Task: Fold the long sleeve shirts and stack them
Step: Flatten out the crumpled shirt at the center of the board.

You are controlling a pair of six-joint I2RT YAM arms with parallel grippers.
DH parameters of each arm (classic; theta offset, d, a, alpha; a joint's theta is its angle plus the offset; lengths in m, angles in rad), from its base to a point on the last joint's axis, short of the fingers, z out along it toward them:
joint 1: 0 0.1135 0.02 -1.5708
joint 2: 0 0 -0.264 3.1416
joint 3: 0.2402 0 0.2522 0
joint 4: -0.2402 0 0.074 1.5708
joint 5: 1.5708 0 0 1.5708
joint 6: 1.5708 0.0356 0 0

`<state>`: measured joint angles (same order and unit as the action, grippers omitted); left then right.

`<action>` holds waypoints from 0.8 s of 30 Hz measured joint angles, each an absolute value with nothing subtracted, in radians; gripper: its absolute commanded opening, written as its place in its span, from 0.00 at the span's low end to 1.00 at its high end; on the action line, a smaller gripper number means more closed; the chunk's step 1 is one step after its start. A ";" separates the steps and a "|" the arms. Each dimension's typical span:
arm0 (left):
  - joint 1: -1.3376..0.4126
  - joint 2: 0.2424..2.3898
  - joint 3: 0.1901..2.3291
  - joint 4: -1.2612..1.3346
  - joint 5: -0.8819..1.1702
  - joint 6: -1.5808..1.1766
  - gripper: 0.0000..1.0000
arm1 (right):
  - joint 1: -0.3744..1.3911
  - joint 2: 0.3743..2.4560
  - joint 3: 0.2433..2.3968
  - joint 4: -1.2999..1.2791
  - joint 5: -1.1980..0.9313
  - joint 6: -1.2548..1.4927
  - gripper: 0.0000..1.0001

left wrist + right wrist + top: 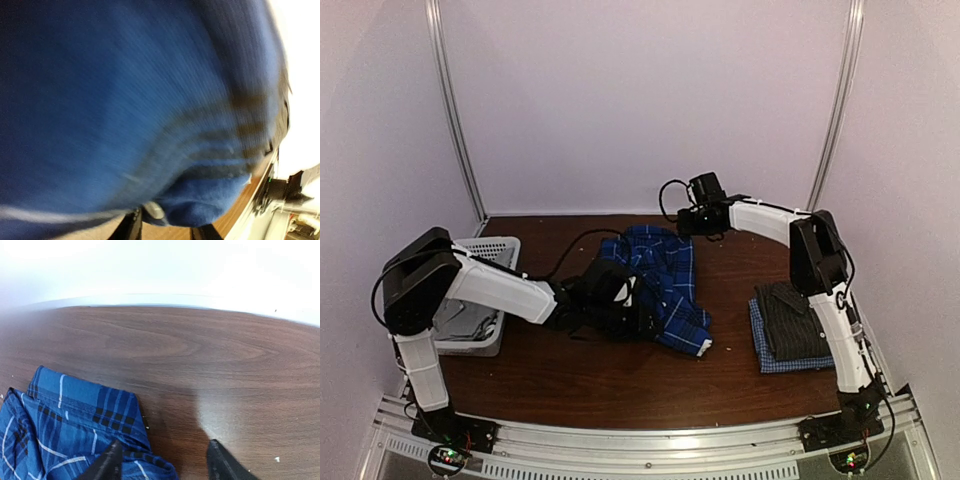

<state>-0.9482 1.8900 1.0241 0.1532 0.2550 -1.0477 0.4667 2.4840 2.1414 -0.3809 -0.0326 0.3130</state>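
Well, nearest me on the right: the grey checked shirt point(798, 318) lies folded on top of the pale blue shirt point(767, 358). The two make a neat stack on the table point(620, 385), just beside my right arm point(840, 330).
Nearest me on the left: the basket point(490, 243) sits at the table's left edge, partly behind my left arm point(495, 285).
Middle of the table: the plaid shirt point(670, 285) lies bunched in a loose heap, apart from the stack, with a white-edged corner at its near right.
My left gripper point(167, 231): it is down on the near-left part of the plaid shirt. Blue cloth fills almost the whole wrist view, smeared by blur.
Left fingers point(131, 227): only two dark stubs show at the bottom edge, with a lump of blue cloth bulging at the gap. Whether they pinch it or stand loose, I cannot tell.
My right gripper point(165, 465): it is over the far side of the table, at the far-right edge of the plaid shirt.
Right fingers point(111, 464): they are spread apart, with bare wood in the gap and nothing held. In the wrist view, the left-hand one sits at the shirt's hem, perhaps touching it, and the other is over bare table.
Farthest: the pale back wall point(650, 100) rises behind the table.
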 measured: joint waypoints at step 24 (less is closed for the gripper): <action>-0.842 1.570 1.011 -0.170 0.048 -0.857 0.59 | 0.757 1.787 1.170 -0.235 -0.022 0.462 0.81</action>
